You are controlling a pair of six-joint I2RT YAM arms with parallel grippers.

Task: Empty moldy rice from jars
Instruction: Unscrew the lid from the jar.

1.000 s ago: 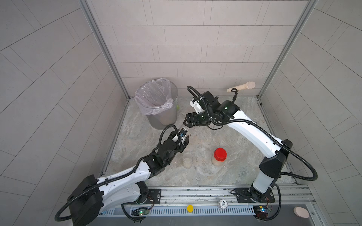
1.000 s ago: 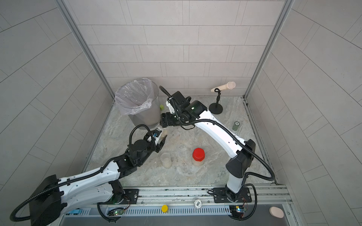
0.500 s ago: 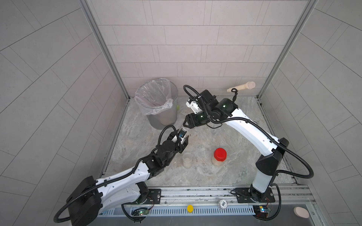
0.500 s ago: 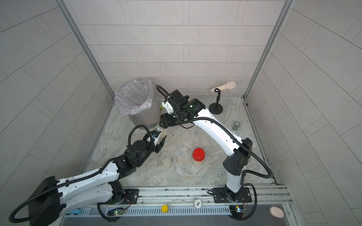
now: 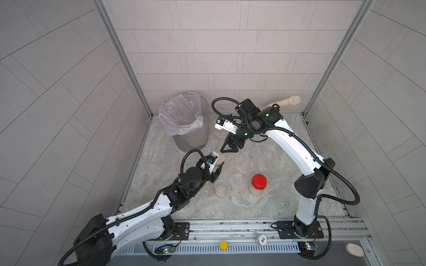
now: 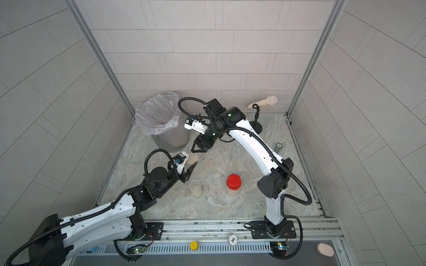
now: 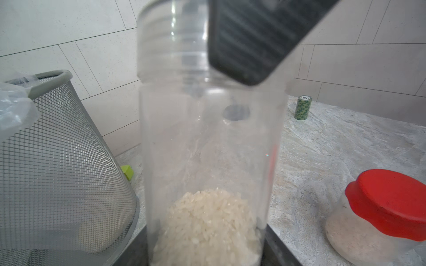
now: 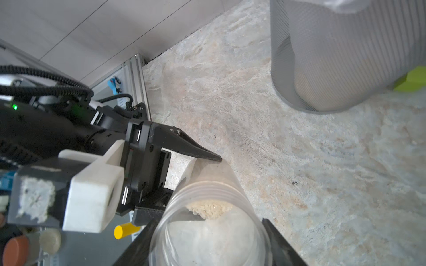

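Nearest in, just beside the left pincer (image 5: 218, 161) on its base side: small clear cylindrical jar (image 5: 220, 189), upright on the pale marbled tabletop (image 5: 242, 207), beige-white rice (image 5: 220, 194) in its lower part. Off to that pincer's right, well apart: small clear jar with a bright red screw lid (image 5: 258, 182), upright too, pale grain (image 7: 359, 235) up to the lid.

Now the left pincer itself, pressed in on a third one, a clear cylindrical plastic jar (image 7: 207, 138), tilted, lid end aimed at the right pincer (image 5: 228, 150). Moldy rice (image 7: 207, 228) heaped at the base end, right between the left fingers, rest of the jar see-through.

Right pincer next, just beyond: nipping that jar's clear round lid (image 7: 173, 48), one ribbed black finger pad (image 7: 253, 39) flat on the lid's side, the opposite finger against the far rim in the right wrist view.

Further out, left of the right pincer: grey metal mesh bin (image 5: 193, 140) with a thin plastic liner, upright. Tucked at its foot, small lime-green block (image 7: 127, 172). Way off to the right pincer's right, near the wall: little green patterned cylinder (image 6: 279, 147), upright.
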